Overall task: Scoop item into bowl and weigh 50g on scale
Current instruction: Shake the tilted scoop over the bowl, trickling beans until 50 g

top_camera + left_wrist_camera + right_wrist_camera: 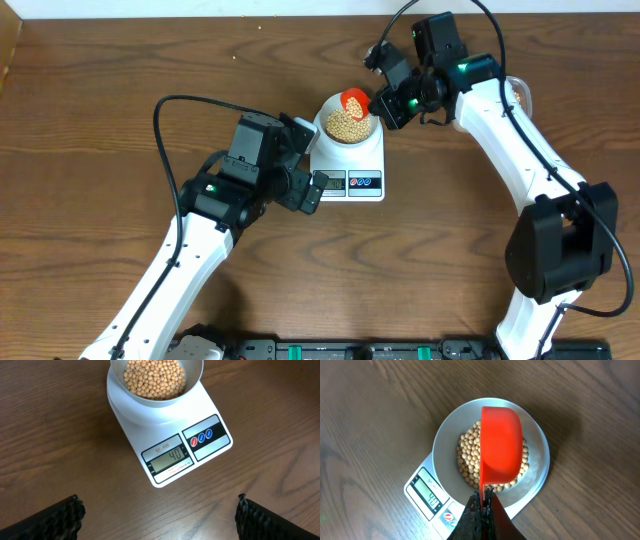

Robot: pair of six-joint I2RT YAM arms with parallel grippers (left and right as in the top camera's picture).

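The white bowl (348,124) holds tan-yellow beans (348,123) and stands on the white scale (350,170). My right gripper (484,501) is shut on the handle of a red scoop (501,445), which is tipped on its side over the beans (470,467) in the bowl (445,442). In the overhead view the scoop (353,101) sits at the bowl's far rim, by the right gripper (388,104). My left gripper (305,190) is open and empty beside the scale's display end. The display (170,458) reads 40; the bowl (156,380) is above it.
The scale has round buttons (201,437) beside its display. A pale container (519,92) shows partly behind the right arm at the far right. Dark wooden tabletop (90,110) surrounds the scale.
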